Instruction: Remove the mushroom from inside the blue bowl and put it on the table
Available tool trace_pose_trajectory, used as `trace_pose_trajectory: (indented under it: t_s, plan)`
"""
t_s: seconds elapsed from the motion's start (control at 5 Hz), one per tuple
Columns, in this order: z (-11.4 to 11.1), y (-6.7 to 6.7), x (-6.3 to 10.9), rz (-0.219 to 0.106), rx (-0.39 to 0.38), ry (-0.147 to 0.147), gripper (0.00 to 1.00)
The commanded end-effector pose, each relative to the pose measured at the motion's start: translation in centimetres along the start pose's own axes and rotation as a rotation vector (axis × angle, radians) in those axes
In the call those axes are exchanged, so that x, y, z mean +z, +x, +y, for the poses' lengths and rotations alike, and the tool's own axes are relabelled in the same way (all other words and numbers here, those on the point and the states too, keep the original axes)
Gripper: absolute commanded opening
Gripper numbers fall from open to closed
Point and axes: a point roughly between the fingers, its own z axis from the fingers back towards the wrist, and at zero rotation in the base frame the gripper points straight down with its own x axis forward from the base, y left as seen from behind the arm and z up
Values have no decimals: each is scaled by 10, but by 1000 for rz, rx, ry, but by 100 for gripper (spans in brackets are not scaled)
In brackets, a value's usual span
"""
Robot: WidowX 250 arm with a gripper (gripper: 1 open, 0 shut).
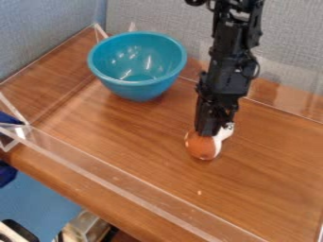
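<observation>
The mushroom, orange-brown cap showing, sits at the tip of my gripper, low over the brown wood table and apparently touching it. The black gripper points nearly straight down and is shut on the mushroom. The blue bowl stands upright at the back left, well apart from the gripper, with nothing visible inside it.
Low clear acrylic walls edge the table along the front, the left and the back. A grey fabric panel rises behind the bowl. Bare wood lies to the left and right of the gripper.
</observation>
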Motion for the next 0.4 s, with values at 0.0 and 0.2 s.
trace_pose_trajectory:
  t_s: [0.0,0.2]
  plan:
    - [10,-4,2,-27,-35,19,0]
    - [14,-6,-6,-28,-65,13,0]
